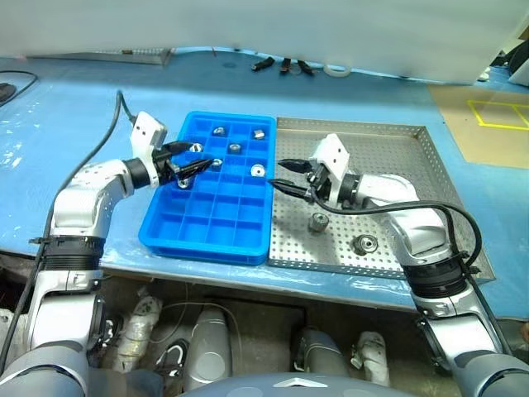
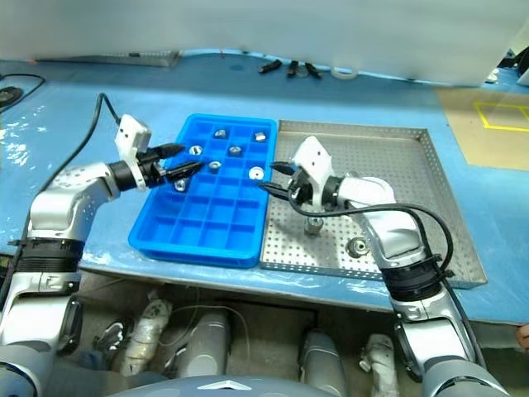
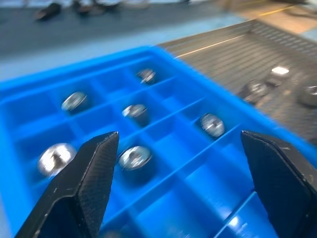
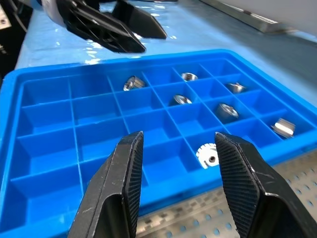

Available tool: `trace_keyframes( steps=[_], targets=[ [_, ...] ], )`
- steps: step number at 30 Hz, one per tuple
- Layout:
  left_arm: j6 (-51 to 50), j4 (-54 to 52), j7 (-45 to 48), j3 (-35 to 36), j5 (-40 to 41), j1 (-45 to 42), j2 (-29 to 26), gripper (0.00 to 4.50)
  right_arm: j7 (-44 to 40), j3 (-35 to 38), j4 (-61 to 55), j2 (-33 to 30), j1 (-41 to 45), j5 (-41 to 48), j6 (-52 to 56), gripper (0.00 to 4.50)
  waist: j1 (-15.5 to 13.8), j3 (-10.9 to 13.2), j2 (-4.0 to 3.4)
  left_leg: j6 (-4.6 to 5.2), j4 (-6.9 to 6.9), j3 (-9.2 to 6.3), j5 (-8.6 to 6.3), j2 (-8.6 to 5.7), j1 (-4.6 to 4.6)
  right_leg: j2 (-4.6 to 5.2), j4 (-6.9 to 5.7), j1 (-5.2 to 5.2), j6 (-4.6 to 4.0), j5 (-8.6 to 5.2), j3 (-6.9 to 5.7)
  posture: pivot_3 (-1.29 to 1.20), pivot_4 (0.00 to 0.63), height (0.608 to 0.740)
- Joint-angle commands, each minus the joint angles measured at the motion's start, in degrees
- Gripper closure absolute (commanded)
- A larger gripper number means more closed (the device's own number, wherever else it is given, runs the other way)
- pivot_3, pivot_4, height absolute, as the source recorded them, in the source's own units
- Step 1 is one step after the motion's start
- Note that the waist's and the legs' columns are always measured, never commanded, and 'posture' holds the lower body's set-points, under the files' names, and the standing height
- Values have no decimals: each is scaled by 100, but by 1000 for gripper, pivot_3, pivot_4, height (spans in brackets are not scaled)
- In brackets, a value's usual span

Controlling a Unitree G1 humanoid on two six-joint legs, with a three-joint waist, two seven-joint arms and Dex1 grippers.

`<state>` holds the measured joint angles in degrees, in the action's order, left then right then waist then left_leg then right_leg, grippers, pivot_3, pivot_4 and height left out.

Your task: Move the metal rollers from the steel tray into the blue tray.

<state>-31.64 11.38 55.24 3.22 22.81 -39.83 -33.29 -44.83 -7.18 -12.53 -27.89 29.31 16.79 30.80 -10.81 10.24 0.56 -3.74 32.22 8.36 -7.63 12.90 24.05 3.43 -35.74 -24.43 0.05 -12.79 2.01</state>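
Observation:
The blue tray point(image 1: 215, 223) lies left of the steel tray point(image 1: 413, 165), their sides touching. Several metal rollers sit in the blue tray's far compartments, one of them point(image 1: 258, 171) near its right wall. Two rollers point(image 1: 318, 222) point(image 1: 364, 243) stand on the steel tray's perforated floor near its front. My left gripper point(image 1: 192, 161) hovers open over the blue tray's far left compartments with nothing between its fingers point(image 3: 89, 173). My right gripper point(image 1: 281, 174) hangs above the seam between the trays, pointing at the blue tray, open and empty.
Both trays rest on a table covered in blue film. Black tools point(image 1: 281, 64) and a white tape roll point(image 1: 335, 70) lie at the far edge, with a flat metal piece point(image 1: 124, 56) at the back left. A brown board with yellow tape point(image 1: 488, 124) lies to the right.

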Motion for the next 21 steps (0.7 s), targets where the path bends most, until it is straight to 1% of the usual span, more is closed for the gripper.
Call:
trace_keyframes(
  steps=[1,4,7,12,16,21],
  targets=[
    [143,235,611,-446,-12,-561,158,376,233,411,-609,-133,-311,140,130,2129,25,0,0,1,0,1,1,0,0,0,0,2,0,0,0,6,150,740],
    [444,870,1063,-866,-234,-1023,453,376,491,626,-1029,-171,-712,183,294,2129,131,-2,-2,5,0,4,4,-3,-5,1,0,5,2,1,3,-91,150,740],
    [875,1724,1472,-1237,-522,-1511,856,376,750,824,-1469,-182,-1146,231,460,2129,263,-2,-3,13,-1,4,11,-3,-6,0,1,8,18,11,3,-165,150,740],
    [1944,2993,2197,-1940,-1245,-2032,1421,376,1187,1045,-2141,-185,-1885,178,615,2129,532,-2,-3,18,-4,5,12,-5,-11,-1,6,11,22,13,9,-297,150,740],
    [2542,4074,2659,-2198,-1665,-2450,1893,376,1562,1261,-2644,-99,-2420,199,738,2129,719,-2,-3,25,-7,9,9,-8,-24,-5,10,16,23,14,26,-388,150,740],
    [3157,5030,2759,-2313,-2166,-2744,2280,376,1876,1421,-2960,24,-2972,181,691,2129,902,-2,-3,35,-6,23,4,-13,-51,-6,30,36,12,7,52,-463,150,740]
  ],
)
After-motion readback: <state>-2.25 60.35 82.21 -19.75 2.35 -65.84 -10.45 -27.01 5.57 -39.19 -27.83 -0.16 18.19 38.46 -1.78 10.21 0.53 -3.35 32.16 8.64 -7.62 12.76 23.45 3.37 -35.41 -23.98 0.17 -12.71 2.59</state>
